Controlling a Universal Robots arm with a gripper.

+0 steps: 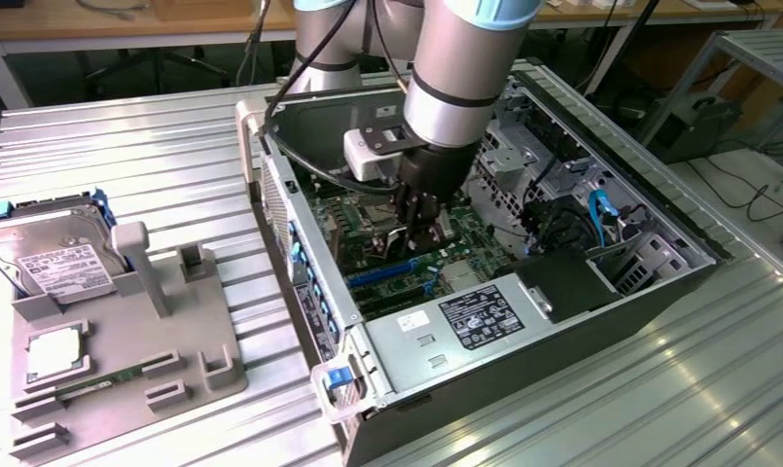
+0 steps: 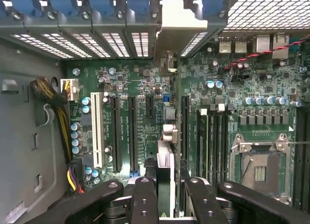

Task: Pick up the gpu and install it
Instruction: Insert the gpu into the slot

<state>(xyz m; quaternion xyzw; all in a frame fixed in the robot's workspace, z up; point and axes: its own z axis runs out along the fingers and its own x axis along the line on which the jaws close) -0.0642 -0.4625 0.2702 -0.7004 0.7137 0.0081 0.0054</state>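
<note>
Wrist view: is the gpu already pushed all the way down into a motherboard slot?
No. The gpu stands edge-on between the fingers, above the motherboard, with the long slots beneath unoccupied.

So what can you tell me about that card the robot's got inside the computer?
The gpu is seen edge-on. It is a thin, flat card, dark with a pale patch along its edge, clamped upright between the fingers of the gripper. It sits inside the open computer case, above the green motherboard and parallel to its long black slots. Whether its lower edge touches a slot cannot be seen.
</note>
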